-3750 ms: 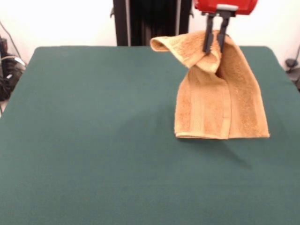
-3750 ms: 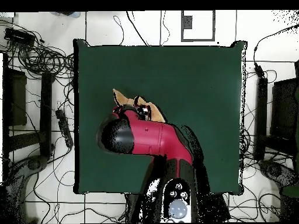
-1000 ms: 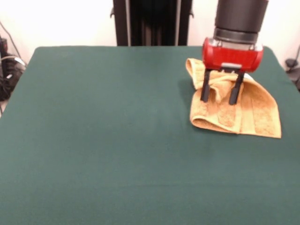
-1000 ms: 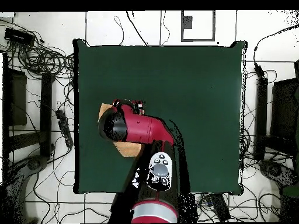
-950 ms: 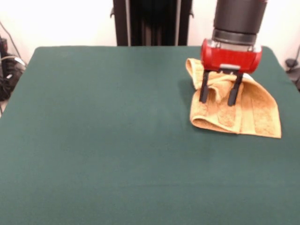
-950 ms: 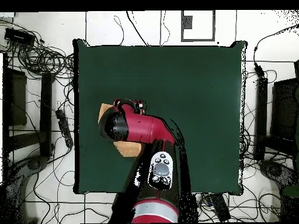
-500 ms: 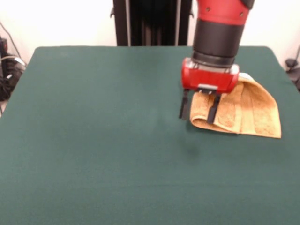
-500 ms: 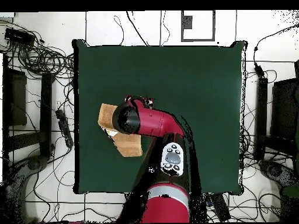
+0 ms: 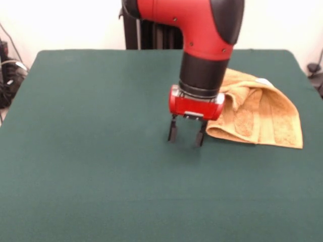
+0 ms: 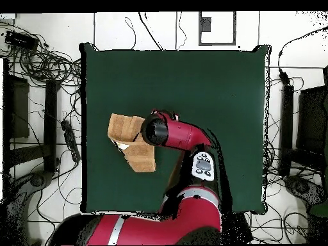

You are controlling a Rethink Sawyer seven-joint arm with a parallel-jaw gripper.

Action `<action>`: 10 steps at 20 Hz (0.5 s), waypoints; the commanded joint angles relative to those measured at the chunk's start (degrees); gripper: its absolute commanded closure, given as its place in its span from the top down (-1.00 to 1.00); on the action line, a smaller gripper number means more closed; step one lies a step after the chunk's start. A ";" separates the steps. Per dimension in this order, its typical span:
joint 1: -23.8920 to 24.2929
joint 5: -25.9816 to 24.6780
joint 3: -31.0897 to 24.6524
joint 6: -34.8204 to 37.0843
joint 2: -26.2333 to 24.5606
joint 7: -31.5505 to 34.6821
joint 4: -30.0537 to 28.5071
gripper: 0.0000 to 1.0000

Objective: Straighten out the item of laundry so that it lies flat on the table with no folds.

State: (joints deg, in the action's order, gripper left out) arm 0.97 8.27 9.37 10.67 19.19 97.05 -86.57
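- The end effector [image 9: 186,135] hangs from the red and black arm [image 9: 202,30] with its two dark fingers [image 9: 172,132] spread apart and nothing between them; the tips point down, close above the bare green table [image 9: 91,166]
- The towel [image 9: 257,113] lies in a folded heap on the table near the right edge in the front view, just beside the end effector but not gripped by it; one fingertip stands right at the towel's near corner
- Several layers overlap, with a rolled fold along the near edge and paler band stripes showing; a small white tag [image 9: 263,80] sits on the far side
- In the overhead view the towel [image 10: 128,144] lies toward the table's left side, partly under the arm [image 10: 179,138]; the table [image 10: 218,83] is otherwise uncovered
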 commanded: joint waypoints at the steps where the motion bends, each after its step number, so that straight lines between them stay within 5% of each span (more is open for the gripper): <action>1: -0.21 -1.05 -7.80 5.48 -2.76 5.02 0.80 1.00; 10: -2.93 -0.16 -5.90 7.70 2.83 7.46 -3.18 1.00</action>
State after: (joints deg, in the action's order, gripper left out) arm 0.74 8.26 9.28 10.69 19.28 97.05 -87.10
